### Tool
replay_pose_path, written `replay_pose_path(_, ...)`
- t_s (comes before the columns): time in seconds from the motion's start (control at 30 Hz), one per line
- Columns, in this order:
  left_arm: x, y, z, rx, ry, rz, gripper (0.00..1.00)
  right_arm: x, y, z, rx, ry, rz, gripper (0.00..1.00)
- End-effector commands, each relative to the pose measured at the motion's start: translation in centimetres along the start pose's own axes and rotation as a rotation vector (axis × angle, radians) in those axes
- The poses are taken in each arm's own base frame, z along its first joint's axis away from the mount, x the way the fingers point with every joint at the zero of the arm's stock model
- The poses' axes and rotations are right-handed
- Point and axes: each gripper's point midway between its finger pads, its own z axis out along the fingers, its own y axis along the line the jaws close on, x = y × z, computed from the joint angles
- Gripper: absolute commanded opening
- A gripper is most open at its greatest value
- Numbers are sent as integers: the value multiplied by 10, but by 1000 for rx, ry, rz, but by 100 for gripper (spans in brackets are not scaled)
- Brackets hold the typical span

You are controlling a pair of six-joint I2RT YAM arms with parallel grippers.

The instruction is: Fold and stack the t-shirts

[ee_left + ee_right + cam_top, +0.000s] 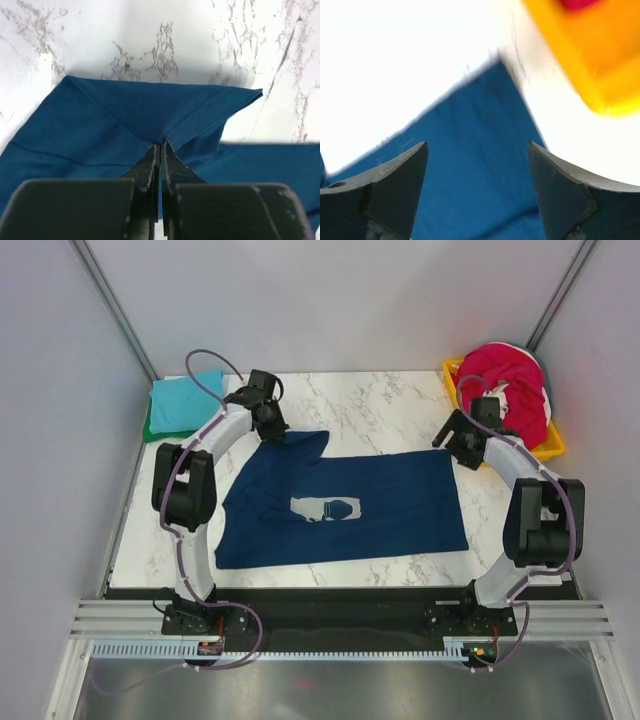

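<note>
Navy tee (380,505) sits flat on the table (370,405). Left gripper (160,150) clamps its 11 o'clock sleeve (165,107), right gripper (476,150) is open over the 2 o'clock corner (495,72); I'd pinch low, then lift evenly.

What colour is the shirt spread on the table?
The t-shirt is navy blue with a pale chest print; clearest in top external view.

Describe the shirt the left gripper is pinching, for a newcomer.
At the middle of the white marble-patterned table, a navy blue cloth t-shirt lies spread out, the left gripper shut on its far-left sleeve. Unlike the folded teal t-shirt at the far-left corner and the magenta-red bundle in the yellow plastic tray, it bears a small pale chest print.
</note>
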Motion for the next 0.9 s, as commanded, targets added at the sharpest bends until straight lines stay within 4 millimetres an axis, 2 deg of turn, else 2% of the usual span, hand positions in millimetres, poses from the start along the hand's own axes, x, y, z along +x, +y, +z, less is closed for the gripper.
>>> replay_pose_path(0.0, -16, -2, -37, 28, -73, 17, 2, -40, 1, 16, 70, -75, -23, 86)
replay_pose_path(0.13, -17, 4, -41, 27, -74, 0, 2, -52, 8, 45, 89, -55, -31, 73)
replay_pose_path(0.23, -17, 1, -43, 49, -65, -4, 2, -53, 7, 55, 119, -40, -43, 68)
replay_pose_path(0.33, -16, 2, -43, 49, -64, -10, 2, -48, 1, 68, 156, -21, -53, 66)
replay_pose_path(0.47, -14, 5, -42, 49, -59, -22, 2, -31, -9, 79, 198, 8, -69, 64)
replay_pose_path(0.57, -14, 5, -41, 54, -56, -31, 2, -24, -12, 88, 206, 28, -73, 58)
replay_pose_path(0.7, -15, 5, -41, 62, -56, -31, 2, -20, -11, 95, 199, 41, -70, 43)
replay_pose_path(0.77, -17, 5, -44, 63, -61, -35, 2, -18, -11, 99, 200, 48, -74, 32)
replay_pose_path(0.8, -17, 6, -44, 63, -63, -35, 2, -18, -10, 100, 197, 50, -74, 20)
replay_pose_path(0.87, -21, 4, -48, 72, -72, -40, 2, -19, -9, 100, 194, 50, -75, 6)
